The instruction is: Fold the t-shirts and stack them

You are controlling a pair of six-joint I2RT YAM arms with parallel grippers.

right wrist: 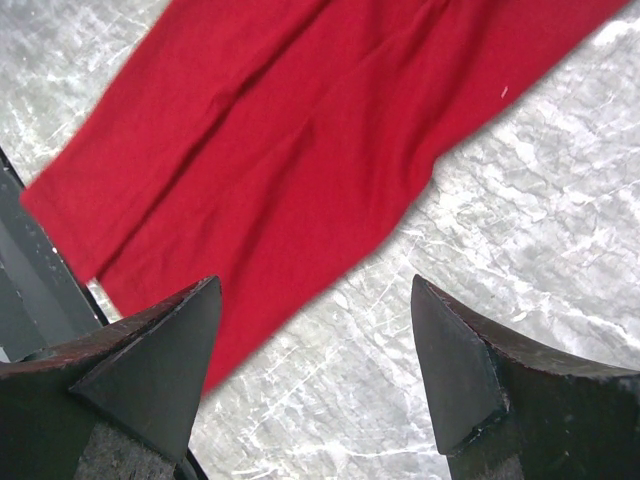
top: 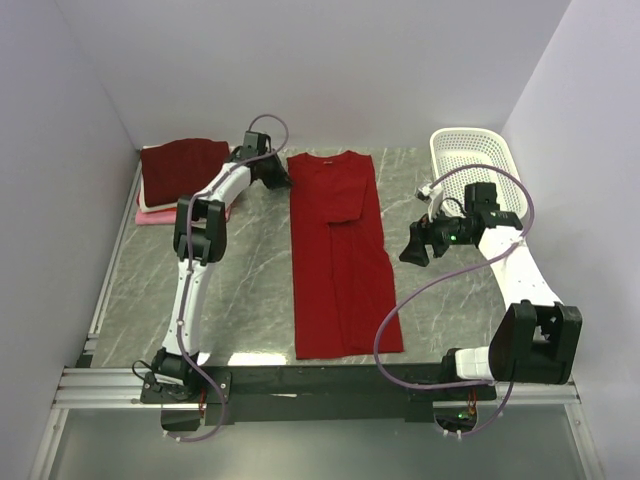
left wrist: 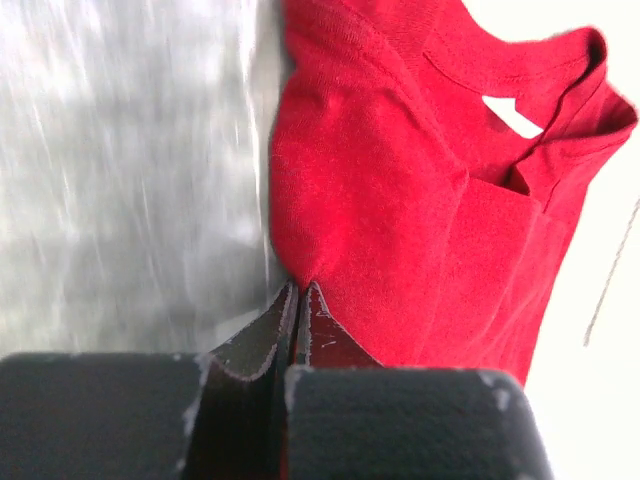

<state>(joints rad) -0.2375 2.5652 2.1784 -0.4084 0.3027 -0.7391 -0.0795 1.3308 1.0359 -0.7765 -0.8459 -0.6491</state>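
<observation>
A bright red t-shirt (top: 335, 250) lies lengthwise down the middle of the marble table, folded into a long narrow strip with its collar at the far end. My left gripper (top: 285, 178) is shut at the shirt's far left shoulder edge. In the left wrist view the jaws (left wrist: 300, 285) pinch the puckered red cloth (left wrist: 400, 200), and the white neck label (left wrist: 515, 115) shows. My right gripper (top: 410, 250) is open and empty, right of the shirt. In the right wrist view it (right wrist: 315, 290) hovers over bare marble beside the shirt (right wrist: 280, 130). A folded dark maroon shirt (top: 182, 168) tops a stack with pink (top: 150, 216) beneath.
A white perforated plastic basket (top: 470, 150) stands at the far right. The folded stack sits in the far left corner by the wall. A dark metal rail (top: 320, 375) runs along the table's near edge. White walls close in three sides.
</observation>
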